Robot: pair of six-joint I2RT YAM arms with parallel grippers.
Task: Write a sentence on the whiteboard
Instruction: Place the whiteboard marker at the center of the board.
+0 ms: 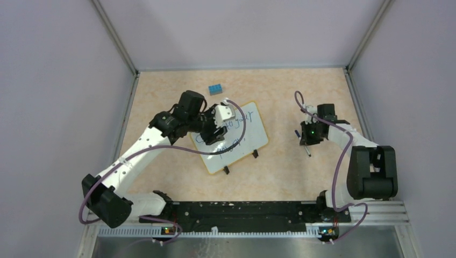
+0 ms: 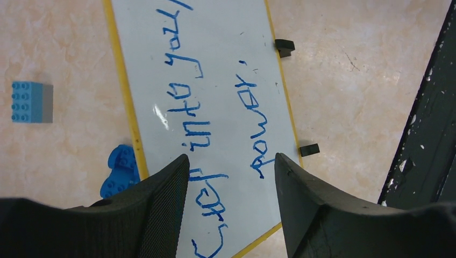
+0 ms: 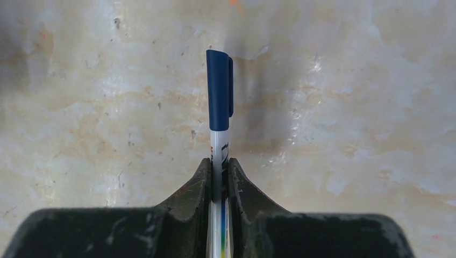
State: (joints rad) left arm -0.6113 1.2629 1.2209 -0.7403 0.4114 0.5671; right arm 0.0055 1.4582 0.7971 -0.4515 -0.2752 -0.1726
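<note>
My left gripper (image 2: 231,161) hangs released over the board (image 2: 226,64), its fingers (image 2: 161,209) spread wide with nothing between them. The tips do not touch the surface. The board lies flat on the table (image 1: 161,91), left of centre and skewed, with its two clip feet (image 2: 309,149) on the edge nearest my bases.

The sentence (image 2: 188,107) runs in two blue lines. I make out "into" and "power," clearly. The first word looks like "Step", but it runs off the bottom of my left wrist view. The last word of the upper line is cut by the top edge. From above, my left wrist hides the board's left part but I can read "your".

A blue brick (image 2: 31,102) sits on the table apart from the board. A second blue piece (image 2: 121,172) lies against the rim, partly behind my finger.

My right gripper (image 3: 219,166) is clenched on a marker (image 3: 219,86), well to the right of the board. Its dark blue cap is on, and the lower barrel is lost between the fingers.
</note>
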